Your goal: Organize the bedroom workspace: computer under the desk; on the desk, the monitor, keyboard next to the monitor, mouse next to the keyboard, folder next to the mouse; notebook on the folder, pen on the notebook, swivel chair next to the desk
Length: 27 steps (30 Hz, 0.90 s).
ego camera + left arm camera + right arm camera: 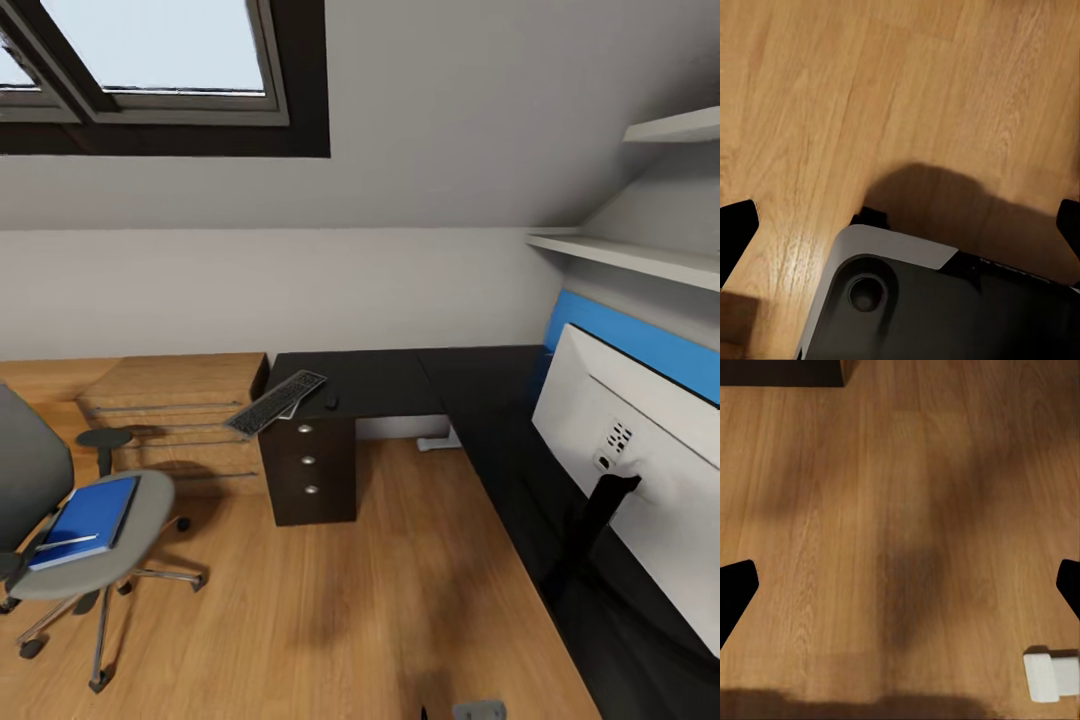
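The black-topped desk (400, 385) runs along the back wall and down the right side. The dark keyboard (275, 403) lies askew at the desk's left end, partly overhanging the edge, with the small black mouse (331, 402) just right of it. I see the white back and black stand of the monitor (640, 470) on the right wing. At the left, the grey swivel chair (150, 500) carries the blue folder (92, 512), and the white pen (65, 543) lies on it. Notebook and computer are out of view. Left gripper (900, 229) and right gripper (900, 589) hang open over the floor.
A light-wood chest of drawers (180, 405) stands left of the desk's dark drawer unit (312, 470). Wood floor (330, 600) lies between chair and desk. A small white block (1050, 676) sits on the floor. Wall shelves (640, 255) and a blue panel (640, 345) are above the monitor.
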### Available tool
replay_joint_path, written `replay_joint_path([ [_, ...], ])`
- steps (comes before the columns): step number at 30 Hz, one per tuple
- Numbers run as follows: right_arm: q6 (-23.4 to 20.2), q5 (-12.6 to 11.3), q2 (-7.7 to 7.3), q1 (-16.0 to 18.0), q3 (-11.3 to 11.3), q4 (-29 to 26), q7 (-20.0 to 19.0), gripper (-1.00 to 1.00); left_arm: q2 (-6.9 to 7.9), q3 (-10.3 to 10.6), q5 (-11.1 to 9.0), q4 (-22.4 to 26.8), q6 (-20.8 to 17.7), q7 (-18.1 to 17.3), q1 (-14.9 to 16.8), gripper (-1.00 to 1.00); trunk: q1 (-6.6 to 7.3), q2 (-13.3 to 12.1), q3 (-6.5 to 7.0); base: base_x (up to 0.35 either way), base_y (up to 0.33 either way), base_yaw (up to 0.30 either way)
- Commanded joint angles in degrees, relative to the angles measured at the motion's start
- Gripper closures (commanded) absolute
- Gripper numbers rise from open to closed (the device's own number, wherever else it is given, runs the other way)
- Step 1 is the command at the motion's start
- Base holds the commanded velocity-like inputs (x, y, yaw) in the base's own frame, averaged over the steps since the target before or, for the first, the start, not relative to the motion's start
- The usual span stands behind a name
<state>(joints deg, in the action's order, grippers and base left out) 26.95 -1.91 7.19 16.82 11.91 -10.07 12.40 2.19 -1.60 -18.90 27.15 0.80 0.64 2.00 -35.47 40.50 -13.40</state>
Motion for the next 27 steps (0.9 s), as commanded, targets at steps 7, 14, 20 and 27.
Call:
replay_joint_path([
  [7,0.1,-0.2,0.02,0.1,0.5,0.0,0.4,-1.00,0.01,0.1,-0.5,0.0,0.1,0.1,0.0,-1.00,0.02,0.1,-0.08,-0.331,0.000,0.000],
  [14,0.1,-0.2,-0.05,0.1,0.4,0.0,0.4,-1.00,0.01,0.1,-0.5,0.0,0.1,0.1,0.0,-1.00,0.24,-0.3,0.10,-0.078,0.000,0.000],
  [20,0.1,-0.1,-0.06,0.1,0.4,0.0,0.4,-1.00,0.01,0.1,-0.5,0.0,0.2,0.1,0.0,-1.00,1.56,-2.7,1.17,-0.006,0.000,0.000],
  [27,0.2,-0.2,-0.07,0.1,0.4,0.0,0.4,-1.00,0.01,0.1,-0.5,0.0,0.2,0.1,0.0,-1.00,3.10,-5.5,2.43,0.000,0.000,0.000],
])
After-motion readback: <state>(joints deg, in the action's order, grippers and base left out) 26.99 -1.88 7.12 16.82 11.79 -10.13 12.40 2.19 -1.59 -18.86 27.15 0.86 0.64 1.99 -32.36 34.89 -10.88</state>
